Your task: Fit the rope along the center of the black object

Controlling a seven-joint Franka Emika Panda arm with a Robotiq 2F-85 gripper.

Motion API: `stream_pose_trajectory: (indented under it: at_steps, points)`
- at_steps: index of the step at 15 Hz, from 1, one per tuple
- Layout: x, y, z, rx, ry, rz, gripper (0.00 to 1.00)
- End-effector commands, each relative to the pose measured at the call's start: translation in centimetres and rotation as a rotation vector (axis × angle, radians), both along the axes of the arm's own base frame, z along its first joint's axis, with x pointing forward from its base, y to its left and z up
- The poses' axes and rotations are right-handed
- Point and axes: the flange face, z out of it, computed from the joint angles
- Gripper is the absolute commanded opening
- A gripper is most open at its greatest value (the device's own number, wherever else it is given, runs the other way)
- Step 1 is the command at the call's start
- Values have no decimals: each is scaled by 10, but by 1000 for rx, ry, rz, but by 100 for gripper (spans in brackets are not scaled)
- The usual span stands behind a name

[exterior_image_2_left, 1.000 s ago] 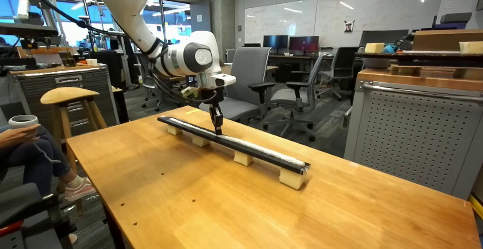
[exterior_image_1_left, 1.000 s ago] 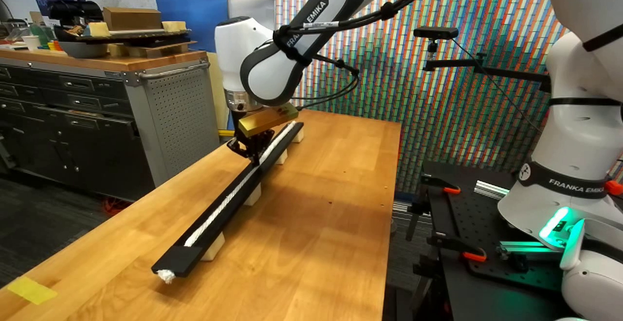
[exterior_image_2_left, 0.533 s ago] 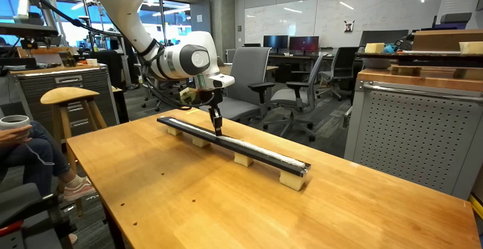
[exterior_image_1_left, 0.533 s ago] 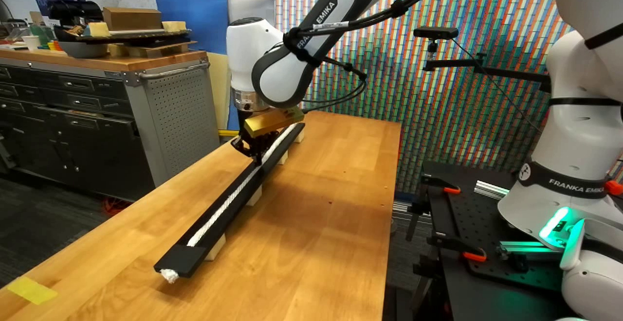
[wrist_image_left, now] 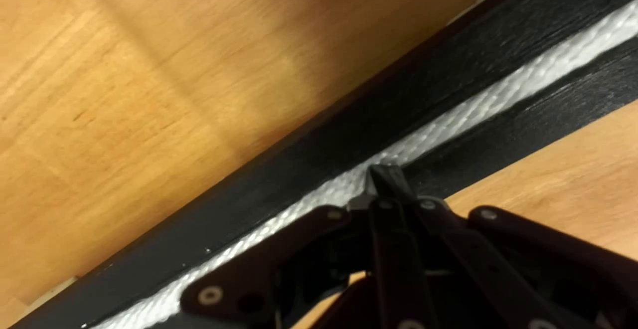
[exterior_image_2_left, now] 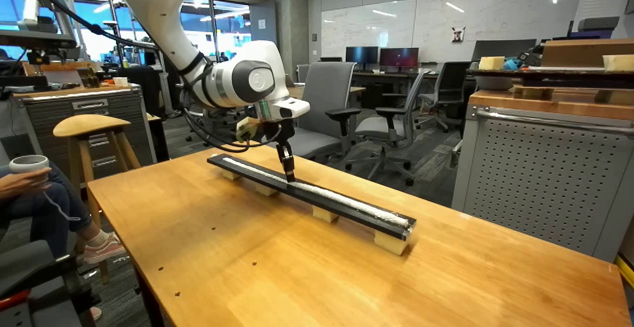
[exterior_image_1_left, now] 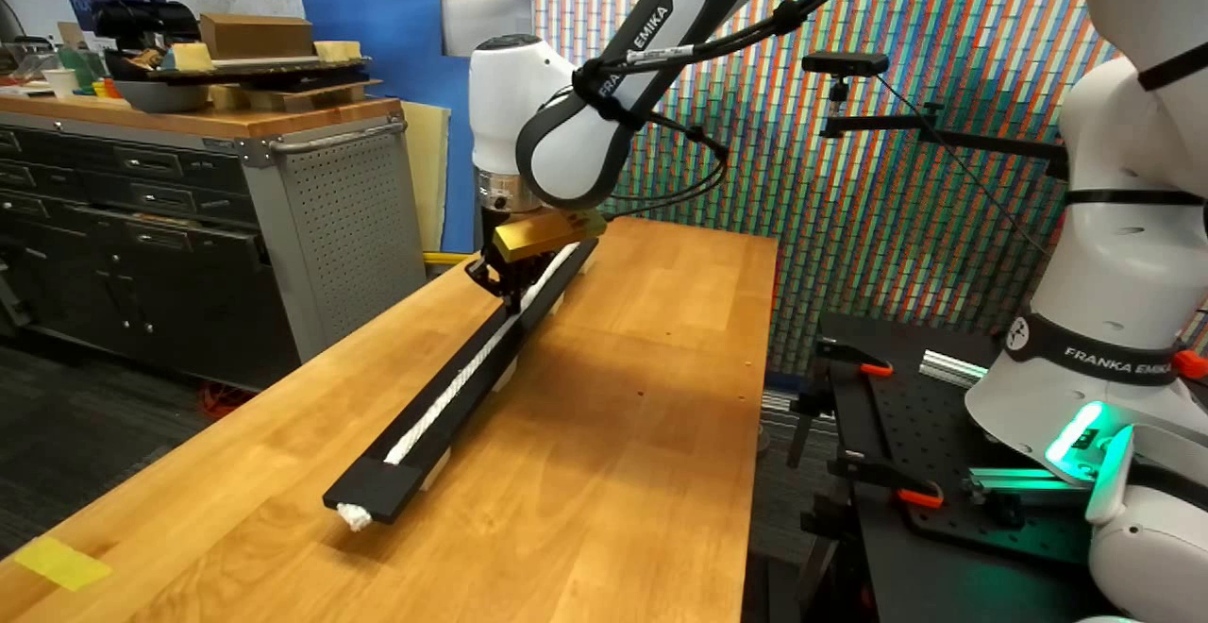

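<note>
One bumpy, woven white rope (wrist_image_left: 433, 137) slants from lower left to upper right in our wrist view, along the straight black rail (wrist_image_left: 309, 162). We see the gripper (wrist_image_left: 385, 174) squeezed together, tips at the rope.

A wooden table (exterior_image_1_left: 642, 481) bearing a strip of yellow tape (exterior_image_1_left: 61, 562) stands before a striped wall (exterior_image_1_left: 764, 151) of many colors in an exterior view, near a tool cabinet (exterior_image_1_left: 189, 255) that carries a gray bowl (exterior_image_1_left: 162, 97) and, higher on the stack, a cardboard box (exterior_image_1_left: 257, 38). In an exterior view, a seated person (exterior_image_2_left: 49, 208), partly visible, wears a pink sneaker (exterior_image_2_left: 104, 249) and holds a pale mug (exterior_image_2_left: 28, 163) near a wooden stool (exterior_image_2_left: 91, 125). Beyond the table, two gray office chairs (exterior_image_2_left: 328, 91) stand with two computer monitors (exterior_image_2_left: 361, 55) and a whiteboard (exterior_image_2_left: 431, 25) behind.
</note>
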Motion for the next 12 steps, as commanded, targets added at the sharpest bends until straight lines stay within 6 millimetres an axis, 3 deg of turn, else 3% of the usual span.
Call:
stream_pose_trajectory:
  at_steps: [1, 12]
  points:
    - [-11, -34, -13, -24, 10, -40, 0]
    - [-18, -27, 9, -33, 2, -20, 0]
